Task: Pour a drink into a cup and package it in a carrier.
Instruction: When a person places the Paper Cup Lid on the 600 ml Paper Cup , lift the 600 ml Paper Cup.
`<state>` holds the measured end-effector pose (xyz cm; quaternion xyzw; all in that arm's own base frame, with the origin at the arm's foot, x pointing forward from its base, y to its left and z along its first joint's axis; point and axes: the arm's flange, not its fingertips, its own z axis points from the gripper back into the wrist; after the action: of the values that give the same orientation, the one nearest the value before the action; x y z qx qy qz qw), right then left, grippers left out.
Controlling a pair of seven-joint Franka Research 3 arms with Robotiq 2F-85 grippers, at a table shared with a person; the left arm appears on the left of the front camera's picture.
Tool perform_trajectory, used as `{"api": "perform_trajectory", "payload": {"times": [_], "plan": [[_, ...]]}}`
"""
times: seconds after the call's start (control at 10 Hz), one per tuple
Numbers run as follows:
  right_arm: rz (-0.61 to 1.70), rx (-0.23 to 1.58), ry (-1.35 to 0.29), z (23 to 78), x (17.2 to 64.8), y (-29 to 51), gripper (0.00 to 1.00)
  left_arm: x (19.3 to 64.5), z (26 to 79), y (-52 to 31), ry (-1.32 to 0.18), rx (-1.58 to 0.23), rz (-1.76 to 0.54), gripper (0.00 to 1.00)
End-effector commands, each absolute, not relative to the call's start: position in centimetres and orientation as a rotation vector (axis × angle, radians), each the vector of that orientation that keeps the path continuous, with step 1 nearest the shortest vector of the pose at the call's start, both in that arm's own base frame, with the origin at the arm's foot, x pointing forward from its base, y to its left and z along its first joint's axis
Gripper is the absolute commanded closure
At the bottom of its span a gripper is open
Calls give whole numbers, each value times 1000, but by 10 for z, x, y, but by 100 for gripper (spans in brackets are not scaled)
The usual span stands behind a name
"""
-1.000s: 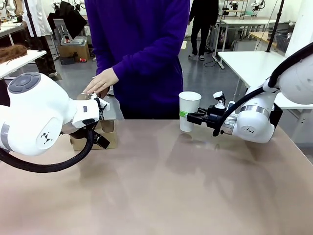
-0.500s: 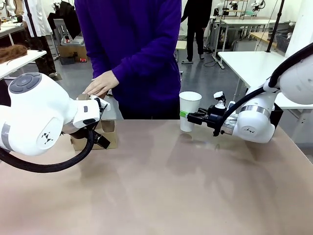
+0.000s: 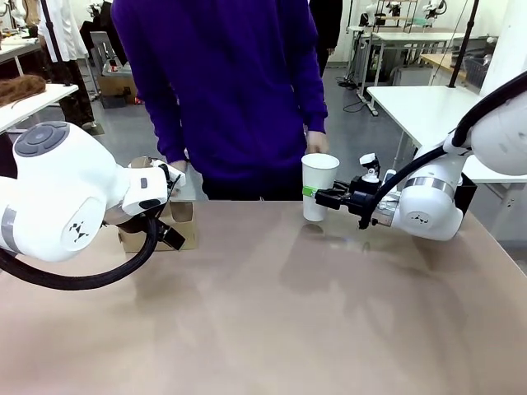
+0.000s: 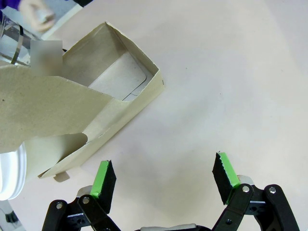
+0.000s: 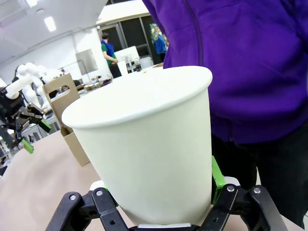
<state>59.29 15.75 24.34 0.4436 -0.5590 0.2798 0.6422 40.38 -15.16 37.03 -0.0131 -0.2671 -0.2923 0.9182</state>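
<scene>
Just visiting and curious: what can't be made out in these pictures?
- Inside the cup: its own wall blocks right wrist and front views.
- The carrier: front view, mostly hidden behind the left arm.
- The carrier's handle panel: left wrist view, cut off by the left edge.

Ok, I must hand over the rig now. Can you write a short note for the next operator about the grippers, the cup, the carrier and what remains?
Left gripper: open, empty, over the bare table beside the carrier.
Right gripper: shut on the cup, upright, near the table's far edge, in front of the person.
Carrier: far left of the table; the compartment in view is empty.
Done: cup gripped. Its inside is hidden, so pouring is unconfirmed.
Left: set the cup in the carrier.
</scene>
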Motion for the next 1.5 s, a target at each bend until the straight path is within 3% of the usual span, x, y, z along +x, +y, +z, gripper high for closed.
{"api": "perform_trajectory", "payload": {"times": [0.0,1.4], "plan": [[635,1012,-1284,249,590,158,20,404,371,-152,-550,-29,-601,0],[635,1012,-1284,249,590,158,20,404,371,-152,-550,-29,-601,0]]}}
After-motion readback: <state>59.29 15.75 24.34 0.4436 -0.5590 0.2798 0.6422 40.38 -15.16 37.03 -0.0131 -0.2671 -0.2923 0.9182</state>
